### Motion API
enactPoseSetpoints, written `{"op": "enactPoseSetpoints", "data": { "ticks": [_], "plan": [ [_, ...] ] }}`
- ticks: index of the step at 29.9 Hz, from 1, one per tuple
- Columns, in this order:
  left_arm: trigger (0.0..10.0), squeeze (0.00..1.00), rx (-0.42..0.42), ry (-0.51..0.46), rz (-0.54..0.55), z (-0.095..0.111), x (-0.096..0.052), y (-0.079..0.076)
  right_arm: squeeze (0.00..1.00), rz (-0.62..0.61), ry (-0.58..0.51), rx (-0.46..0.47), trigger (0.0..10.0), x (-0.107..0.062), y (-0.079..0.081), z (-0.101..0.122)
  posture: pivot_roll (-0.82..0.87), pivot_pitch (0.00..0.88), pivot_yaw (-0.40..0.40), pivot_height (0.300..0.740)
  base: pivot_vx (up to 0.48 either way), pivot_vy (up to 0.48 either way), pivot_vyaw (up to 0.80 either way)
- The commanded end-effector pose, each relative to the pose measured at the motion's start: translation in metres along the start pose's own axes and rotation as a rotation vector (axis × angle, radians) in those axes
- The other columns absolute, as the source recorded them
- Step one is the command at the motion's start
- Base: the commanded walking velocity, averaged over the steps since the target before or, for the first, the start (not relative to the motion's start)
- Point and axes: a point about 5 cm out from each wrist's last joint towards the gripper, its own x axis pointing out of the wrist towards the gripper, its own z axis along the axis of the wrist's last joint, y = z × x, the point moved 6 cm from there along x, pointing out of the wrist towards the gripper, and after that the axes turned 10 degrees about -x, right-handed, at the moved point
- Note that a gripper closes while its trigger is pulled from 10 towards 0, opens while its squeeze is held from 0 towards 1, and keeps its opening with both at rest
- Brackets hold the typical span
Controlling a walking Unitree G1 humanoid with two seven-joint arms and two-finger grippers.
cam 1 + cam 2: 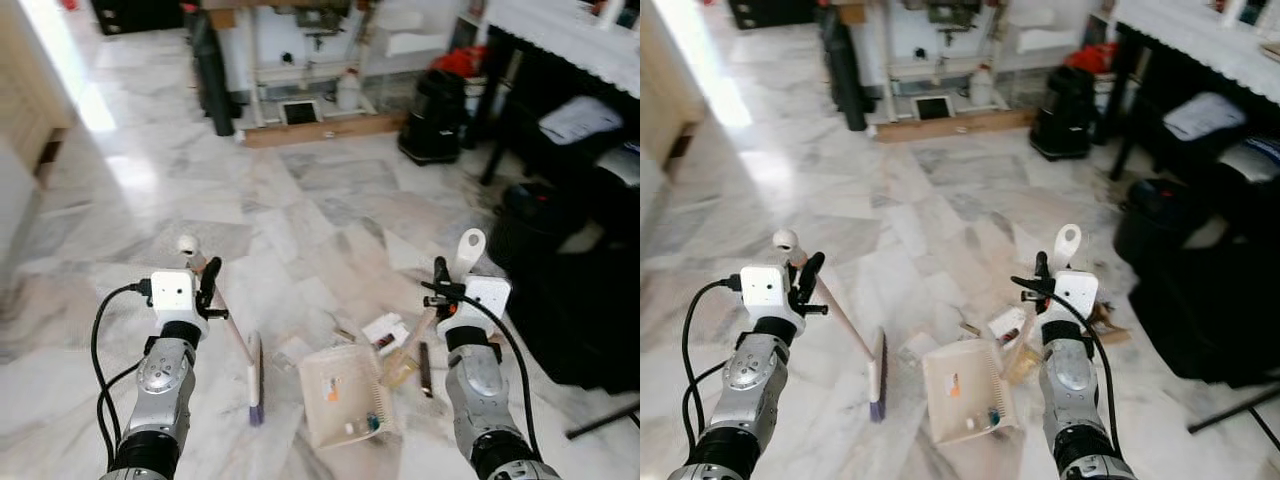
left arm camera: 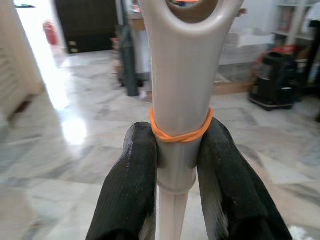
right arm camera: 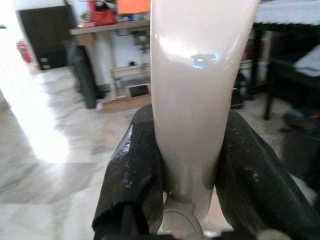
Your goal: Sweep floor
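Sweeping looks partway done: the left gripper (image 1: 204, 283) is clamped on the broom (image 1: 254, 380) handle and the right gripper (image 1: 440, 290) on the dustpan (image 1: 342, 395) handle, lower centre. Scraps (image 1: 388, 332) (paper, mostly) lie beside the pan, not yet collected.

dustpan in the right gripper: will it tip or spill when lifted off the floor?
Probably light: the dustpan looks like thin beige plastic. The right gripper clamps only the handle's top end, far from the tray, so it may swing or sag. A few scraps sit loose in the open tray, so tilting forward would likely spill them.
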Motion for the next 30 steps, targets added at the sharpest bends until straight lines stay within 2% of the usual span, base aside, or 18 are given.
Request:
{"op": "enactPoseSetpoints", "data": {
  "ticks": [1,13,23,30],
  "plan": [
    [10.0,0.00,0.015,-0.036,-0.012,0.009,0.004,-0.003,0.00,-0.007,-0.063,0.009,10.0,0.007,0.002,0.017,0.08,0.000,0.035,0.740,0.000,0.000,0.79],
    [10.0,0.00,0.028,-0.023,-0.008,0.009,0.007,-0.001,0.00,-0.010,-0.058,0.022,10.0,0.007,0.006,0.016,0.08,0.000,0.053,0.740,0.000,0.000,0.79],
    [10.0,0.00,0.021,-0.017,0.025,0.005,0.005,0.005,0.00,0.015,-0.053,0.013,10.0,0.009,0.009,0.016,0.09,0.000,0.024,0.740,0.000,0.000,0.79],
    [10.0,0.00,0.014,-0.019,0.056,0.003,0.001,0.010,0.00,0.013,-0.057,0.002,10.0,0.010,0.004,0.018,0.08,0.000,0.008,0.740,0.000,0.000,0.79]
  ]
}}
